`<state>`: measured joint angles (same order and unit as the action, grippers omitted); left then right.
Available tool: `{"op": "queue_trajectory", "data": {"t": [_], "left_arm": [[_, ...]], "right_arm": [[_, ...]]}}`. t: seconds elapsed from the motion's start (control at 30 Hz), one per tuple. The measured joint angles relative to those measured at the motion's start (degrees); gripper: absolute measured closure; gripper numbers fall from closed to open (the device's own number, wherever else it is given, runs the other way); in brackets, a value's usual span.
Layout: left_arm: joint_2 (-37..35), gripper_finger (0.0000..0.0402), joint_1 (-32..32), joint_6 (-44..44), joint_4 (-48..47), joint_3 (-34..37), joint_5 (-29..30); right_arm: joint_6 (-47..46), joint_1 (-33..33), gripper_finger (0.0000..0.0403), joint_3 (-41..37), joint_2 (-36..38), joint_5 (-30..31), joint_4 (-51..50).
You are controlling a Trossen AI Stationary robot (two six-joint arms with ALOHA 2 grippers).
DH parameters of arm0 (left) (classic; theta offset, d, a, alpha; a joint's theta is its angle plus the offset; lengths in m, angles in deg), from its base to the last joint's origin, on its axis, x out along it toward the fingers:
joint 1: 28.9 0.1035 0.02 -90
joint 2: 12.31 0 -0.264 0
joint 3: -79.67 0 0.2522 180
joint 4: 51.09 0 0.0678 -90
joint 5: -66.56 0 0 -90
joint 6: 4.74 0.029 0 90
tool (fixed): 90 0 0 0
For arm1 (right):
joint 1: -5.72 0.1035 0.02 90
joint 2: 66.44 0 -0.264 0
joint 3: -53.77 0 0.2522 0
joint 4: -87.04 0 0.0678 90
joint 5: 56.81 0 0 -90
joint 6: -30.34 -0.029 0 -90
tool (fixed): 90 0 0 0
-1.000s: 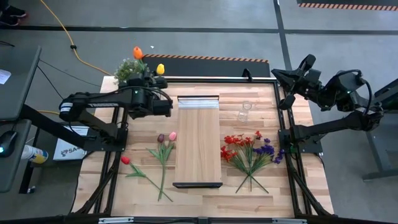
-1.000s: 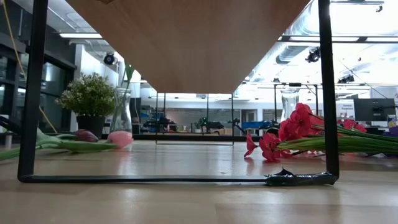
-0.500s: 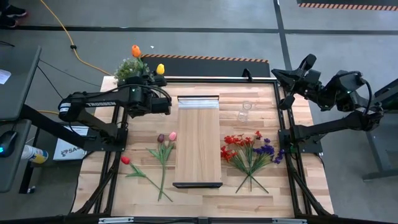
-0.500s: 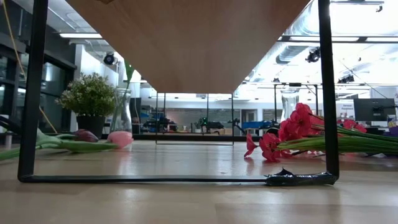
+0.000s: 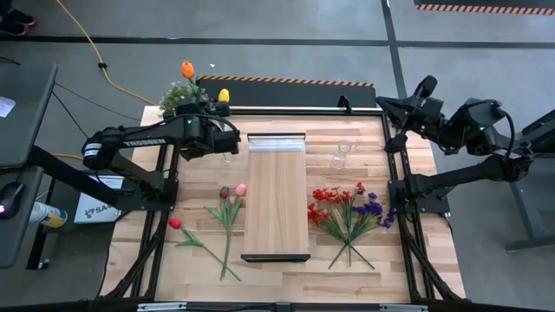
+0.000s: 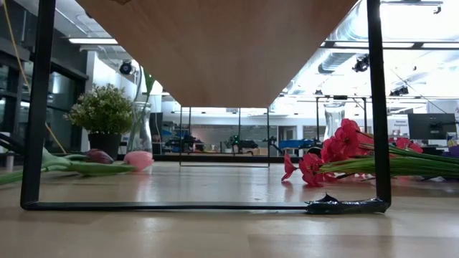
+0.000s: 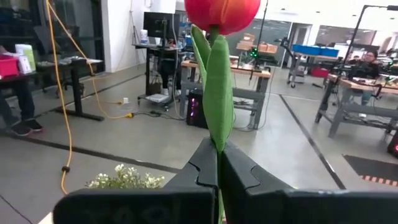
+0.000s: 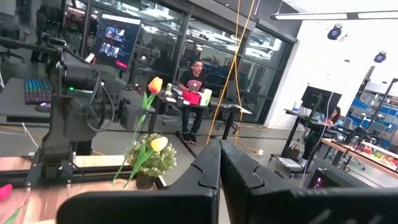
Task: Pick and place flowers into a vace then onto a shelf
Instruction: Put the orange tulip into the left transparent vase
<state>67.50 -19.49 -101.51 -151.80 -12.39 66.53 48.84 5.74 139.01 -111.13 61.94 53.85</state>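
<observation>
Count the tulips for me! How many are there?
5. Orange tulip in the left end effector, yellow tulip beside it, purple tulip and pink tulip lying left of the shelf, red tulip front-left. Others may hide.

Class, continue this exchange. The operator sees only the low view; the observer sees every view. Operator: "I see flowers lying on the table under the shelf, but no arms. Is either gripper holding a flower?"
Observer: Yes. The left gripper is shut on the green stem of an orange tulip, whose bloom stands above its fingers.
Operator: And the other arm?
Observer: The right gripper is shut on nothing, raised by the table's far right corner.
Operator: Which flowers lie left of the shelf?
Observer: Besides the pink and dark tulips you can see, a red tulip lies with its stem crossing theirs, its bloom nearer the table's left edge, its stem end close to the shelf.
</observation>
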Motion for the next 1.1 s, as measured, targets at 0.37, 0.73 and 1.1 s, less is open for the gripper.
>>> {"op": "queue_trajectory", "data": {"t": [0.37,0.73,1.1], "left_arm": [[0.01,0.0369,1.29,-4.38,2.00,2.31,-0.01],[-0.55,0.0369,2.65,-1.10,4.09,0.30,0.09],[1.23,0.0369,5.34,2.44,6.56,0.24,-0.01]], "right_arm": [[0.02,-0.01,0.0402,0.02,-0.34,-0.37,0.92],[1.83,-0.01,0.0402,0.02,-0.30,-0.07,0.82],[3.19,-0.01,0.0402,0.02,-0.30,0.04,0.77]]}}
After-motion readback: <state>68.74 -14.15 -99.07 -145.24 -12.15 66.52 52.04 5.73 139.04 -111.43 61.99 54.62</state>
